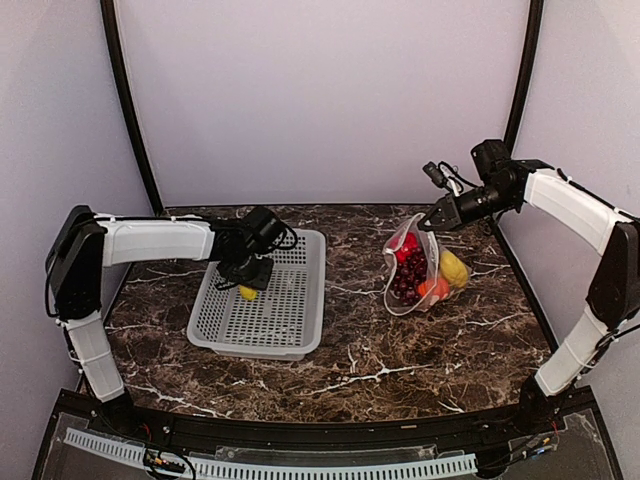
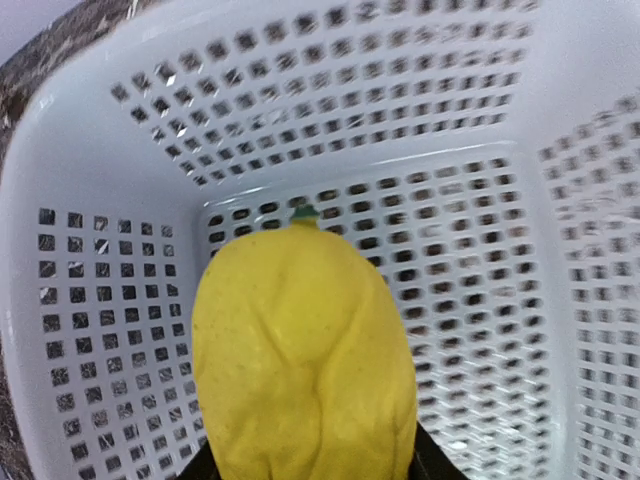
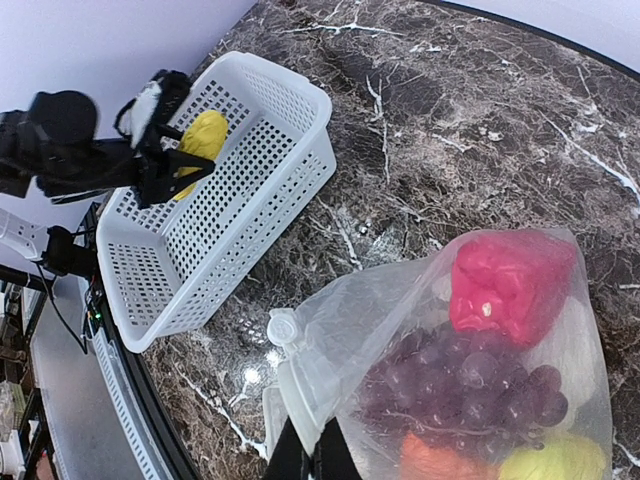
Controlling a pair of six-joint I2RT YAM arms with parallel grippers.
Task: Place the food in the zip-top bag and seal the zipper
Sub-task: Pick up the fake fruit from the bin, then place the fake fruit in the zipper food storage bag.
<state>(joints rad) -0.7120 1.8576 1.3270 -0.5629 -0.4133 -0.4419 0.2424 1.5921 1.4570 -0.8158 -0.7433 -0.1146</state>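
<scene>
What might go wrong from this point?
1. The rounded yellow piece sits in the basket, between the jaws of the left gripper; it may slip on lifting.
2. The right gripper pinches only one edge of the loaded bag; its floppy mouth may sag, blocking the drop.

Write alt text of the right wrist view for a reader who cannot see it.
The right gripper pinches the edge of a clear plastic zip-top bag holding a red toy pepper and a purple grape bunch. Beyond, the left gripper straddles a yellow toy fruit in a white perforated basket.
</scene>
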